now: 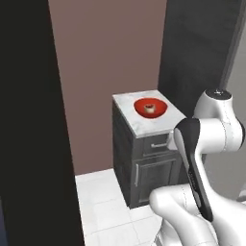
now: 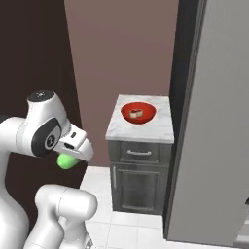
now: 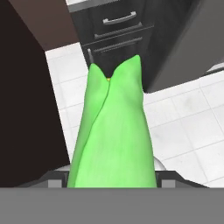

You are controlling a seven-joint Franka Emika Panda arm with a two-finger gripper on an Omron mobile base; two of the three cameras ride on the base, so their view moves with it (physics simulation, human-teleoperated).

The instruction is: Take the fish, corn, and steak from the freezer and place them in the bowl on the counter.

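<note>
Gripping one ear of corn [image 3: 114,131], our end effector [image 2: 73,154] is closing its two fingers on the husk's lower sides, and in the hand view the corn is rising between them. We are seeing a smooth, matte, bright-green husk, long and tapering, splitting at its top into two pointed leaves with a speck of yellow in the notch. From the right base view only a rounded green end is showing beneath the white wrist, low and well to the left of the table [image 2: 163,127].

We are taking that table as our landmark: one small slab of white marble with grey veins, squared at the corners, sitting on one dark-grey cabinet [image 2: 138,185] with panelled fronts, one drawer above one door, and two slim silver handles. One shallow, round, glossy red bowl [image 2: 138,112] is resting on the slab, toward the back. Inside it we are counting one small pale, brownish lump [image 2: 136,114], too small for us to name.

Just right of the table, one tall, flat, light-grey freezer [image 2: 219,146] face is standing upright, smooth and plain. Behind the table a matte brownish wall [image 2: 121,48] is rising. Below it, glossy white square floor tiles [image 3: 183,118] are spreading out with thin grey joints.
</note>
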